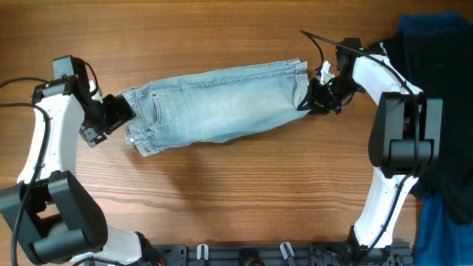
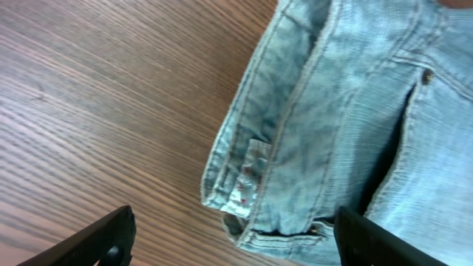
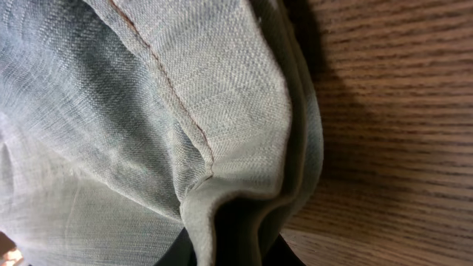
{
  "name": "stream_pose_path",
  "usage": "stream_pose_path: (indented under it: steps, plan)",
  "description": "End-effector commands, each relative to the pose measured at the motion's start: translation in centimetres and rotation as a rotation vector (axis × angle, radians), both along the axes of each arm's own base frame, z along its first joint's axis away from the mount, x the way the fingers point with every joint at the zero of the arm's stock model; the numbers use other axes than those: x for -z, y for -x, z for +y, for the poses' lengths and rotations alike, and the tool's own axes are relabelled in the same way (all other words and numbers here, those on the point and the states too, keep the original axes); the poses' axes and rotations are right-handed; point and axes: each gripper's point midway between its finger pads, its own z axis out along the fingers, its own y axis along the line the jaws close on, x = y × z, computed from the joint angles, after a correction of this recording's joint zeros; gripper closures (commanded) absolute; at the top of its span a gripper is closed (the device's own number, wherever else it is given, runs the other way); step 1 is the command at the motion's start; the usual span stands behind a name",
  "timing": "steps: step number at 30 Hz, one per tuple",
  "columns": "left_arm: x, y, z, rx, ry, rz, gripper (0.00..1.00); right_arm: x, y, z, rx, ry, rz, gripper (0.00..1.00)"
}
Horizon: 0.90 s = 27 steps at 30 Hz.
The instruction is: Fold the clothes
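Overhead view: the denim shorts (image 1: 222, 103) lie across the middle of the table (image 1: 222, 207) as one long, slightly slanted strip. The waistband end is to the left and the hem end to the right. They appear to be doubled lengthwise already, leg on leg, though the layers cannot be counted from above. The left tool (image 1: 111, 114) sits at the waistband end and the right tool (image 1: 314, 96) at the hem end. A dark blue cloth (image 1: 436, 26) and a black garment (image 1: 454, 148) lie at the far right edge, well apart from the work.

Left wrist view: the left tool (image 2: 235, 225) stands with its fingers (image 2: 111, 236) spread wide. The waistband corner of the denim shorts (image 2: 332, 111) lies flat on the table between and just ahead of them. Nothing is gripped.

Right wrist view: the right tool (image 3: 233, 255) is closed on the hem, and a thick fold of the denim shorts (image 3: 111, 111) runs down between its two dark fingers (image 3: 284, 255). The cloth rises from the table at that pinch.

Assessment: the lengthwise fold is judged done. The crosswise fold, bringing one end over the other, is not yet made, and only one end is in hand. The task is judged roughly half complete.
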Motion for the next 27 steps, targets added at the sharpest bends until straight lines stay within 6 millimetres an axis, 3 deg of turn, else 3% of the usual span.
stream_pose_path:
  steps: [1, 3, 6, 9, 11, 13, 17, 19, 24, 25, 27]
  plan:
    - [0.2, 0.6, -1.1, -0.032, 0.055, 0.007, 0.13, 2.2, 0.8, -1.5, -0.006, 0.120, 0.034, 0.84]
    - [1.1, 1.4, -1.3, -0.087, 0.069, 0.039, 0.11, 1.8, 1.0, -0.8, -0.003, 0.072, 0.045, 0.79]
    - [3.0, 3.2, -1.5, -0.174, 0.086, 0.104, 0.05, 2.1, 0.9, -1.5, 0.008, 0.108, 0.047, 0.59]
    - [4.8, 3.1, -0.9, -0.215, 0.081, 0.071, 0.04, 2.1, 0.9, -1.6, 0.005, 0.117, 0.042, 0.48]
    - [5.3, 2.0, 0.0, -0.223, 0.069, 0.006, 0.01, 2.1, 0.8, -1.6, 0.005, 0.117, 0.039, 0.46]
    - [5.4, 0.5, -0.3, -0.171, 0.096, -0.072, 0.01, 2.1, 0.7, -1.6, -0.009, 0.115, 0.028, 0.44]
    - [4.5, -2.7, -4.3, 0.038, 0.302, -0.240, 0.02, 2.1, 0.7, -1.6, -0.010, 0.114, 0.027, 0.44]
    - [5.8, -2.8, -4.7, 0.080, 0.296, -0.221, 0.02, 2.1, 0.8, -1.6, -0.011, 0.114, 0.030, 0.44]
    - [11.3, -1.1, -5.6, 0.098, 0.345, -0.074, 0.08, 2.1, 0.8, -1.6, -0.014, 0.111, 0.031, 0.44]
    - [11.8, -0.9, -5.6, 0.098, 0.348, -0.063, 0.11, 2.1, 0.9, -1.6, -0.014, 0.111, 0.032, 0.44]
    - [12.1, -1.4, -6.0, 0.105, 0.367, -0.080, 0.27, 2.1, 0.9, -1.6, -0.017, 0.111, 0.031, 0.46]
